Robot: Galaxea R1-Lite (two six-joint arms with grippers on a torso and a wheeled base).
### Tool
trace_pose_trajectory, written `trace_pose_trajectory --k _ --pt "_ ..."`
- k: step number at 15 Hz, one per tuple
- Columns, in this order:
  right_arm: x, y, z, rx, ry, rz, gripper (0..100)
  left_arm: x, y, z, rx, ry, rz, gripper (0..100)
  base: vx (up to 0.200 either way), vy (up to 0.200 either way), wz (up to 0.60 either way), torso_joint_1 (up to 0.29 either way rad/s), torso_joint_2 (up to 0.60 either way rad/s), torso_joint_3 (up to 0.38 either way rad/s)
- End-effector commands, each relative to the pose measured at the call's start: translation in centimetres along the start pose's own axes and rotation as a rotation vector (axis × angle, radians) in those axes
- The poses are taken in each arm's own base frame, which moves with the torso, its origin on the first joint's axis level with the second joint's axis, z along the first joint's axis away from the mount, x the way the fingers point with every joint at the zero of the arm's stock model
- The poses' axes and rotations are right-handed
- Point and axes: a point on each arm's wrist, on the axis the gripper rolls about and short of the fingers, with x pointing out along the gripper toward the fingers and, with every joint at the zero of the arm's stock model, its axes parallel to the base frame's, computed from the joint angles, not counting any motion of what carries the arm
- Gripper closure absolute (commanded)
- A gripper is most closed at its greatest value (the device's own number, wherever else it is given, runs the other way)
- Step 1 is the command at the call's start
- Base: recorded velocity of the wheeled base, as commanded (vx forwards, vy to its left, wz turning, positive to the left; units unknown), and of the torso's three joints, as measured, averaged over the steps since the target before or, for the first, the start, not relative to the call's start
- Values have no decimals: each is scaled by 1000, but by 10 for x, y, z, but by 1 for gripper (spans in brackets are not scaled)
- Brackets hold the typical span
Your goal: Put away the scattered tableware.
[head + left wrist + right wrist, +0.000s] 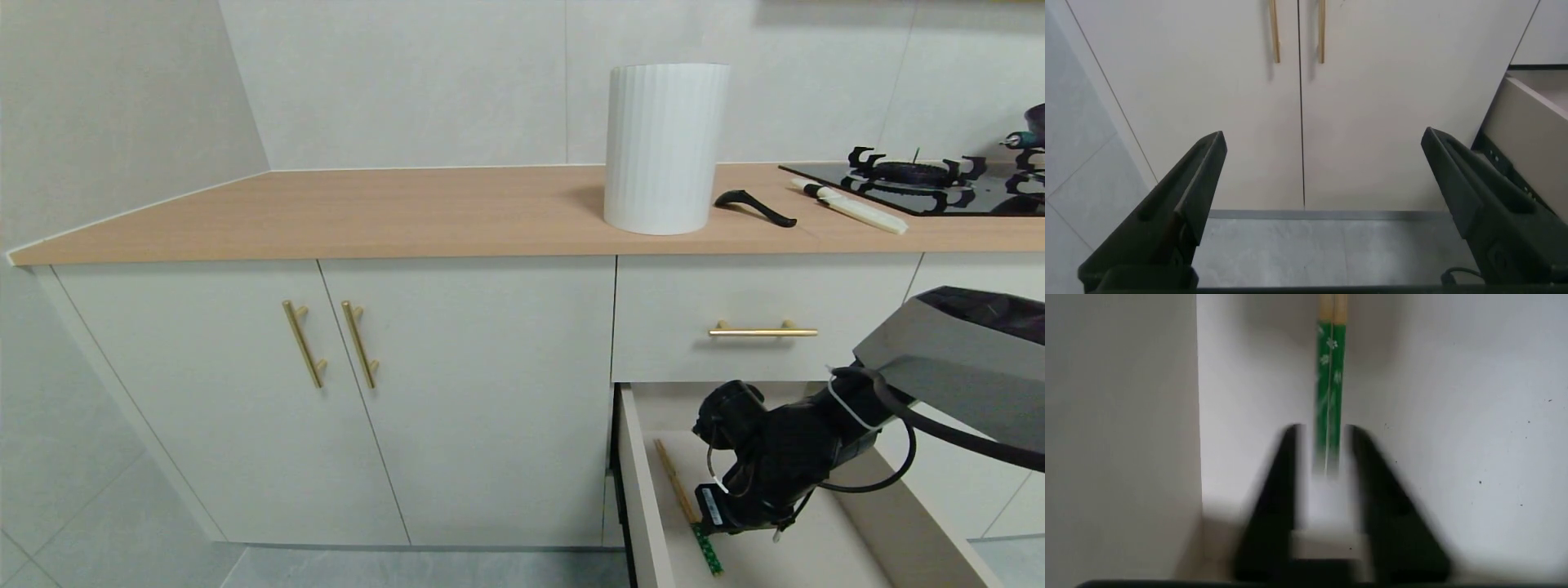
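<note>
The right gripper (735,523) (1325,437) hangs inside the open drawer (641,490), its fingers slightly parted either side of the green-tipped chopsticks (676,483) (1331,376). These lie on the drawer floor along its left wall. The left gripper (1323,139) is spread wide, facing the cabinet doors (1372,122). On the countertop (367,212), a black utensil (755,206) and a pale one (849,207) lie beside a white ribbed canister (665,147).
</note>
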Motion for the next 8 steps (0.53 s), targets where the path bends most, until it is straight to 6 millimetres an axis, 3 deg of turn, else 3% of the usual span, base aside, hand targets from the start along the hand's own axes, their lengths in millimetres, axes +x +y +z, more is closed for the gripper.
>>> trace_pose_trajectory --k 1,4,7,8 --pt "-6 1 1 -2 -13 6 0 0 0 0 0 0 0 0 0 0 0 0 0 0" --pt "-23 2 -2 -5 -35 13 0 0 0 0 0 1 0 0 0 0 0 0 0 0" --pt "-60 2 -3 -5 -118 36 0 0 0 0 0 0 0 0 0 0 0 0 0 0" --pt "-93 -4 -3 10 -206 53 0 0 0 0 0 0 0 0 0 0 0 0 0 0"
